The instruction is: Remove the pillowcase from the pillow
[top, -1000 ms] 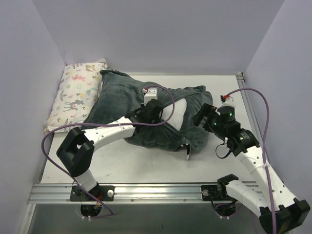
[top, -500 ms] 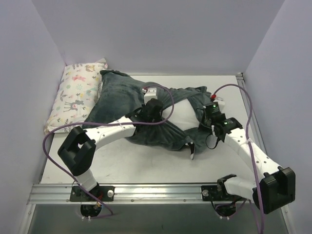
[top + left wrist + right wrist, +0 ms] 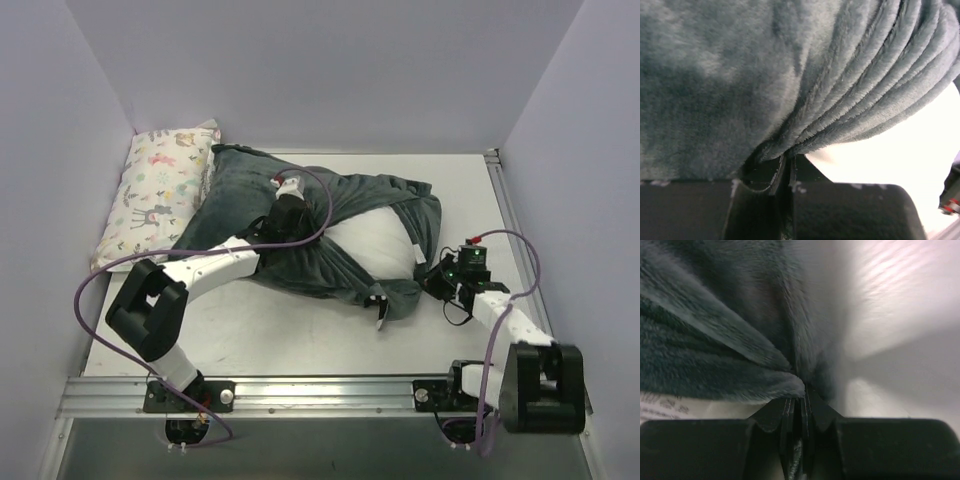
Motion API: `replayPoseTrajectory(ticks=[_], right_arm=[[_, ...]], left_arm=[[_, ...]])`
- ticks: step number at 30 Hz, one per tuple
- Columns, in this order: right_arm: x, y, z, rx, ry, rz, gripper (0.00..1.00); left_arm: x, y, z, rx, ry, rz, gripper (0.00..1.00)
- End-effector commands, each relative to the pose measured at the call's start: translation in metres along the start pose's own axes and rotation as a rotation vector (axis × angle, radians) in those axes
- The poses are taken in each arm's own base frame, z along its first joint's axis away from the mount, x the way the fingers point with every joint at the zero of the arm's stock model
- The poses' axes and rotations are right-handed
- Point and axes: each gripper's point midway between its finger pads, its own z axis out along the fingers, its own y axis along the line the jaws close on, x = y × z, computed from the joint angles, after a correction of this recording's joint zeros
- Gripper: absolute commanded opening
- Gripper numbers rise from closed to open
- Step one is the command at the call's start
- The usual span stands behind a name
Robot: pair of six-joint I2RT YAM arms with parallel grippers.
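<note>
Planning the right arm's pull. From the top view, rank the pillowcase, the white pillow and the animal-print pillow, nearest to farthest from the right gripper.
1. the pillowcase, its right edge pinched in the right gripper.
2. the white pillow, just left of it, bared at the opening.
3. the animal-print pillow, in the far-left corner.

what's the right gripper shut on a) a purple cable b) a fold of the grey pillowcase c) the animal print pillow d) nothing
b: in the right wrist view the right gripper is pinched shut on a fold of the plush grey pillowcase.
</note>
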Motion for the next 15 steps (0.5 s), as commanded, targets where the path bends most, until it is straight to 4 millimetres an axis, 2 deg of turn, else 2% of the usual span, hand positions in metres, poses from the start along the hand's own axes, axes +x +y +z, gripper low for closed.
replayPoseTrajectory(ticks=[1,2,3,4,5,6,8,9,10,11,13,15], right_arm=[[0.034,0.013,0.029,-0.08,0.075,-0.006,0.0],[0.039,0.022,0.032,-0.135,0.085,0.005,0.0],[0.025,0.051,0.031,-0.276,0.035,0.026,0.01],[0.035,0.06,0.03,-0.346,0.086,0.038,0.04],[0.034,0.071,0.027,-0.403,0.09,0.038,0.07],[0.021,0.092,0.021,-0.505,0.043,0.018,0.07],[0.022,0.108,0.011,-0.603,0.063,0.05,0.11],[0.012,0.128,-0.002,-0.708,0.02,0.025,0.13],[0.014,0.139,-0.011,-0.771,0.058,0.049,0.14],[0.004,0.161,-0.028,-0.881,0.021,0.025,0.15],[-0.001,0.182,-0.046,-0.99,0.056,0.085,0.18],[-0.012,0.213,-0.078,-1.156,0.034,0.047,0.18]], left_arm=[[0.059,0.053,0.014,-0.195,0.127,0.148,0.0],[0.065,0.042,0.015,-0.182,0.14,0.17,0.0],[0.076,0.034,0.015,-0.166,0.162,0.195,0.0],[0.083,0.033,0.016,-0.168,0.177,0.208,0.0],[0.085,0.029,0.016,-0.16,0.18,0.218,0.0],[0.085,0.028,0.015,-0.157,0.184,0.229,0.0],[0.083,0.026,0.009,-0.172,0.182,0.266,0.04],[0.078,0.02,0.006,-0.163,0.174,0.281,0.11],[0.073,0.013,0.002,-0.146,0.164,0.309,0.15],[0.066,0.007,-0.002,-0.143,0.157,0.322,0.18],[0.06,-0.005,-0.011,-0.118,0.154,0.368,0.25],[0.056,-0.011,-0.017,-0.113,0.16,0.393,0.31]])
